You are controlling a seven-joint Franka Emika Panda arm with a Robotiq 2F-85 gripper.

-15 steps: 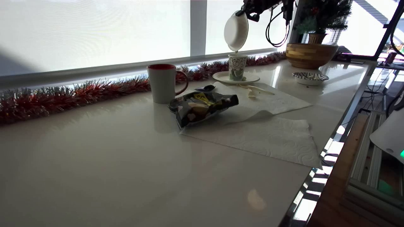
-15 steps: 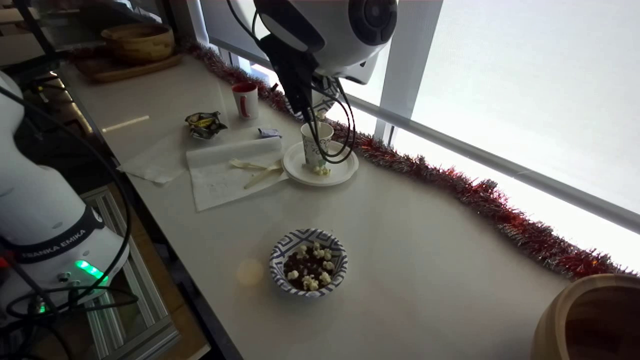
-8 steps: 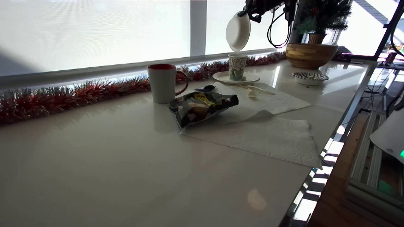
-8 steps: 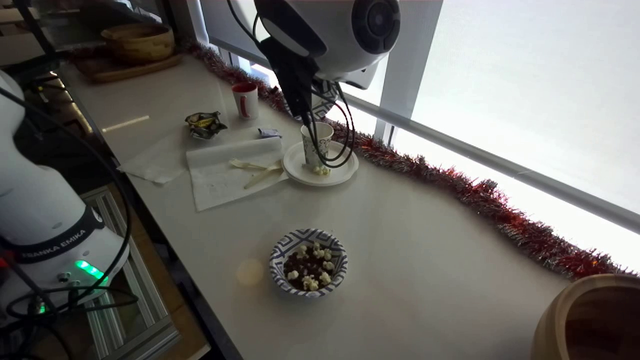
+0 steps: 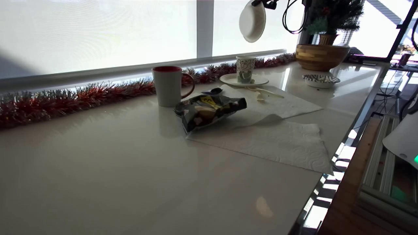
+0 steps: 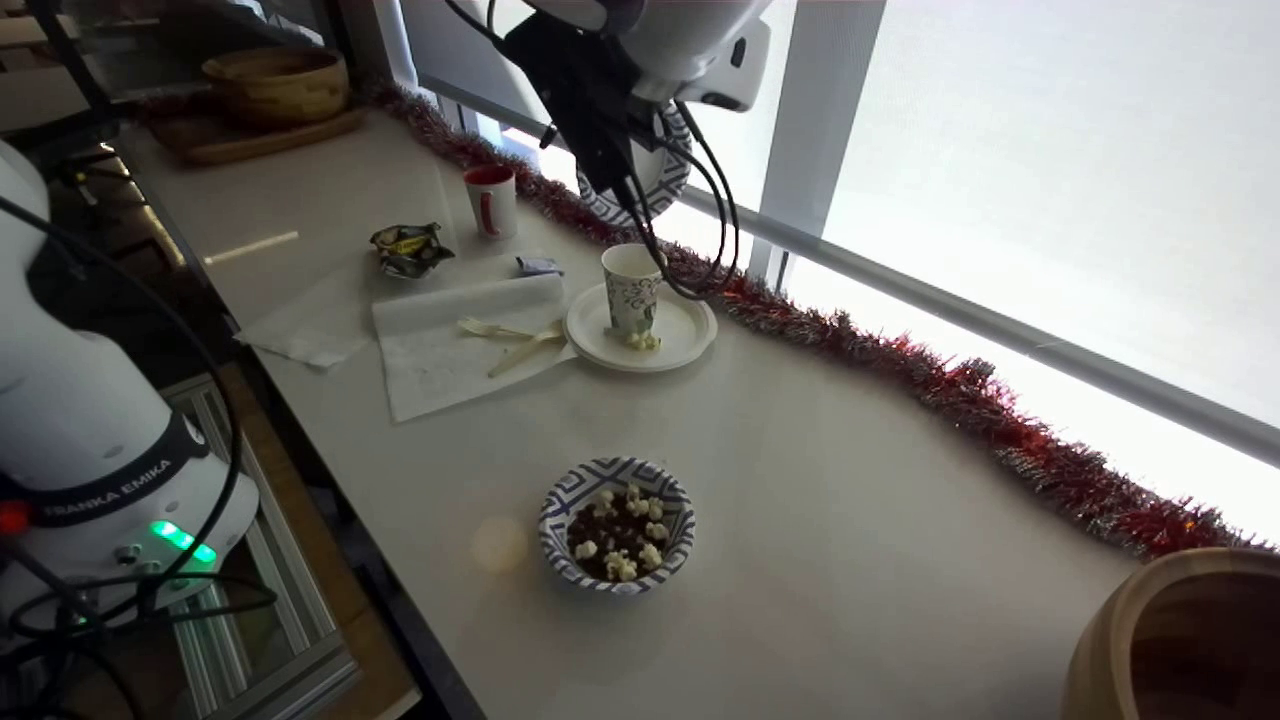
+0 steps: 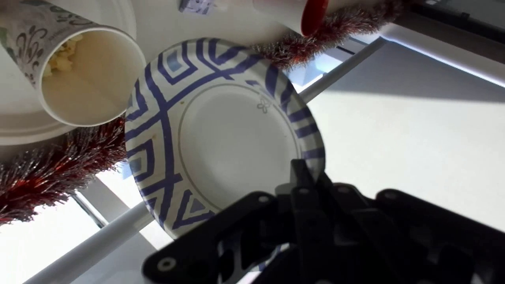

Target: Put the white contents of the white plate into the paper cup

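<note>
My gripper (image 7: 313, 175) is shut on the rim of a white paper dish with a blue pattern inside (image 7: 236, 142). The dish is tilted nearly on edge, above and apart from the paper cup, and its inside looks bare. The dish shows in both exterior views (image 5: 252, 24) (image 6: 668, 170). The paper cup (image 5: 245, 68) (image 6: 632, 290) stands upright on a plain white plate (image 5: 227, 79) (image 6: 688, 345). Pale popcorn (image 7: 63, 59) lies inside the cup in the wrist view. Some popcorn (image 6: 645, 341) lies on the plate beside the cup's base.
A red-rimmed mug (image 5: 167, 86), a black snack bag (image 5: 209, 111) and paper towels (image 5: 277, 143) lie nearby. Plastic cutlery (image 6: 530, 345) rests by the plate. A patterned bowl (image 6: 560, 510) holds dark bits and popcorn. A wooden bowl (image 6: 1150, 600) and red tinsel (image 6: 950, 395) line the counter.
My gripper has lifted the patterned dish up and away from the cup. A pale piece at the dish's lower lip above the cup is gone from there. The cup and plate have not moved.
</note>
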